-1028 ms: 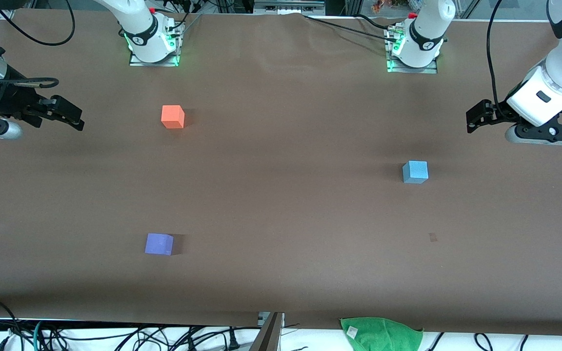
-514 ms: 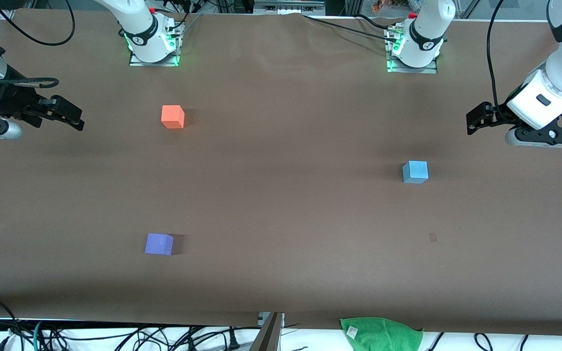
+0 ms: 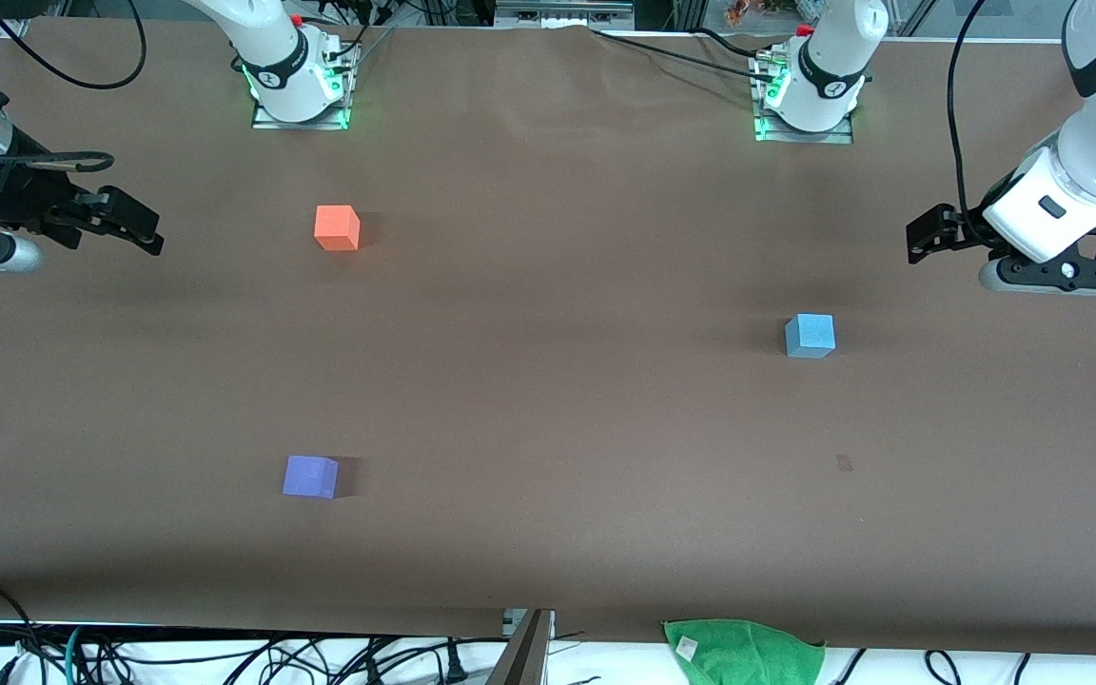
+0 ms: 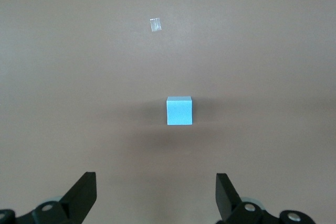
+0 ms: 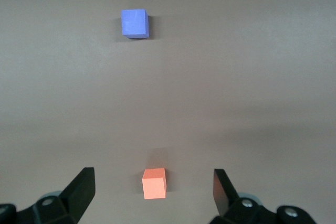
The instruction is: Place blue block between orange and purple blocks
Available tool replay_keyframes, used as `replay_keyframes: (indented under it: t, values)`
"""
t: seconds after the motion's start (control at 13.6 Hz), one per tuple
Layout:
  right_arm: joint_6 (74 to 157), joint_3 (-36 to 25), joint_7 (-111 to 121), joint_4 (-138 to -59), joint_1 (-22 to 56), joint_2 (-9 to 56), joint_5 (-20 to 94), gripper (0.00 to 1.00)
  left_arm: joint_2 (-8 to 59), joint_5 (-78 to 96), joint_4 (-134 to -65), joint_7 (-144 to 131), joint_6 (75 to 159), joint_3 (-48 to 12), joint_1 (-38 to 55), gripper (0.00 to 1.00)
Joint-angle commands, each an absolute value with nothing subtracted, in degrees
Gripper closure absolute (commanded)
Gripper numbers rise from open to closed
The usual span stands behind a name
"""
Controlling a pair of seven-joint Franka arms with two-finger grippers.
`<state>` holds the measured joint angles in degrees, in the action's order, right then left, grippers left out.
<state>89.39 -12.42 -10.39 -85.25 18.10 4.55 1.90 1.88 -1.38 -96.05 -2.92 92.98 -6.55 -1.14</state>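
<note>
My left gripper (image 4: 155,192), spread empty, hangs above the table's (image 3: 548,381) left-arm end, framing the blue block (image 3: 810,335) for pickup. Right gripper (image 3: 134,228) waits, released, high above the table, well away from the orange block (image 3: 337,227); the purple block (image 3: 310,476) lies nearer the camera.

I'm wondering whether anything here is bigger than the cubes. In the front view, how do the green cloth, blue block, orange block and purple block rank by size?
1. Green cloth, clearly largest, though partly cut off at the view's edge.
2. Purple block, blue block and orange block look alike; the purple one seems slightly bigger, probably only because it is nearer the camera.
</note>
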Motion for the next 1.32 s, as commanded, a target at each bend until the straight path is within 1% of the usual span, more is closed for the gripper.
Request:
replay_keyframes:
  t: [0.0, 0.95, 1.03, 1.18, 1.25]
  values:
    - [88.95, -12.48, -9.49, -84.81, 17.75, 4.31, 2.55, 0.01, 2.46, -0.7, -94.31, -2.9, 91.41, -6.24, -1.05, 0.0]
    - [88.77, -12.48, -9.49, -84.81, 17.75, 4.31, 2.55, 0.01, 2.72, -0.7, -94.75, -2.11, 90.97, -6.33, -1.41, 0.0]
    - [88.77, -12.48, -9.49, -84.81, 17.75, 4.31, 2.55, 0.01, 3.51, -0.7, -94.75, -2.2, 90.79, -6.33, -1.23, 0.0]
    - [88.77, -12.48, -9.49, -84.81, 17.75, 4.31, 2.64, 0.01, 5.88, -0.79, -94.57, -2.11, 87.21, -6.68, -1.14, 0.0]
    - [88.77, -12.48, -9.49, -84.81, 17.75, 4.31, 2.64, 0.01, 7.28, -0.79, -94.66, -2.02, 87.1, -6.68, -1.32, 0.0]
